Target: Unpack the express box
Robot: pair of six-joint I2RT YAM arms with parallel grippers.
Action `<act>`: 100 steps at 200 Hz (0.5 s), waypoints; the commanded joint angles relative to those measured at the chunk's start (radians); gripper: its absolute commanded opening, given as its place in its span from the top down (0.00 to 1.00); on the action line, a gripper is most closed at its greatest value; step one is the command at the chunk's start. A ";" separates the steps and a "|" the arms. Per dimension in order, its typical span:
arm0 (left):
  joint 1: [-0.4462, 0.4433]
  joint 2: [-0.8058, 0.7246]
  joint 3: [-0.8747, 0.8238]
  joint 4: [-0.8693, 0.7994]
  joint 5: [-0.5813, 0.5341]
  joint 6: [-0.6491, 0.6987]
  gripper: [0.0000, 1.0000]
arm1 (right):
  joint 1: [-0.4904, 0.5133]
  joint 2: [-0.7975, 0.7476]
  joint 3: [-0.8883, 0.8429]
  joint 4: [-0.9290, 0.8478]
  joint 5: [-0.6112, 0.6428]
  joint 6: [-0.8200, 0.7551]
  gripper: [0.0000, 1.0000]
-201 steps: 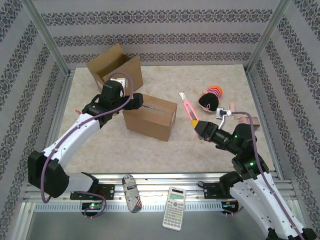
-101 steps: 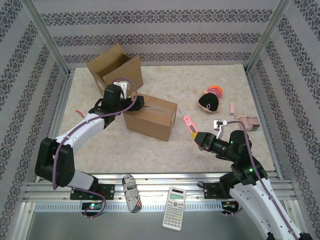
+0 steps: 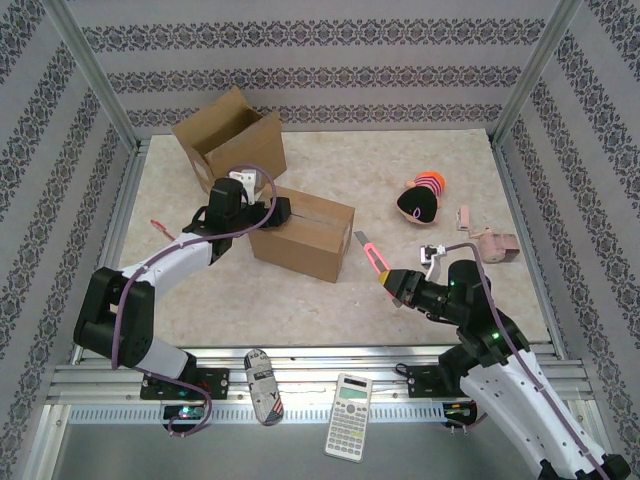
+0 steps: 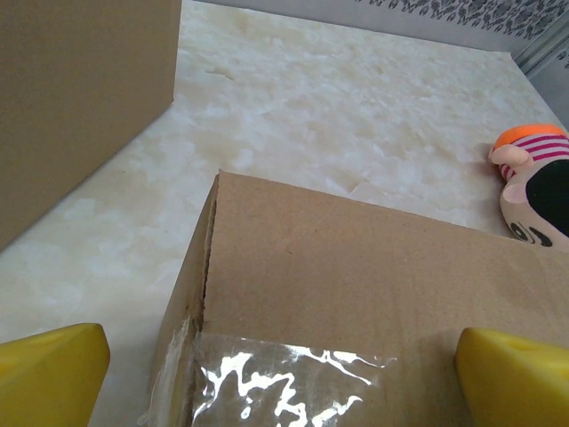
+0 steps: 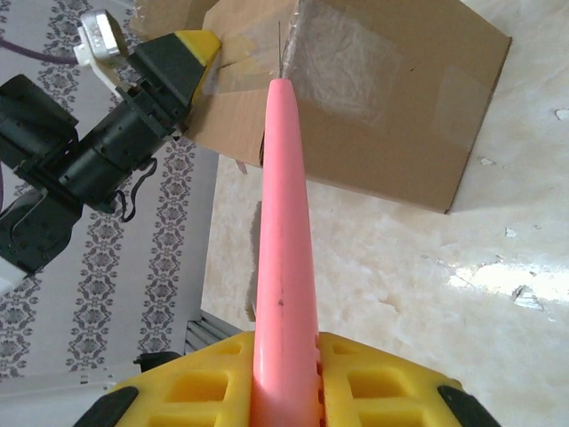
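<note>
The taped cardboard express box [image 3: 300, 232] sits mid-table, its flaps closed under clear tape [image 4: 284, 387]. My left gripper [image 3: 268, 210] is at the box's left end, open, with a yellow fingertip [image 4: 49, 378] on either side of the taped top [image 4: 373, 285]. My right gripper [image 3: 398, 283] is shut on a pink utility knife [image 3: 372, 255]. The knife [image 5: 284, 222] points toward the box's right end [image 5: 391, 107], its thin blade apart from the cardboard. In the right wrist view the left gripper [image 5: 169, 71] shows beyond the box.
An open, empty-looking cardboard box [image 3: 228, 135] stands at the back left. A black and orange plush toy [image 3: 420, 198] and small pink pieces [image 3: 490, 240] lie at the right. A calculator [image 3: 349, 416] and a patterned oblong object [image 3: 262, 385] rest on the front rail.
My right gripper has come down and nearer with the knife, bringing its tip closer to the box's right end. The left arm has lowered and settled against the box's left end.
</note>
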 commanded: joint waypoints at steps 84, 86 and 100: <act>0.008 0.007 -0.050 -0.013 -0.007 -0.010 0.00 | 0.047 0.095 -0.014 0.171 0.092 0.084 1.00; 0.008 0.006 -0.050 -0.013 -0.007 -0.011 0.00 | 0.047 0.096 -0.015 0.170 0.094 0.084 1.00; 0.008 0.007 -0.048 -0.015 -0.008 -0.011 0.00 | 0.047 0.098 -0.021 0.177 0.102 0.090 1.00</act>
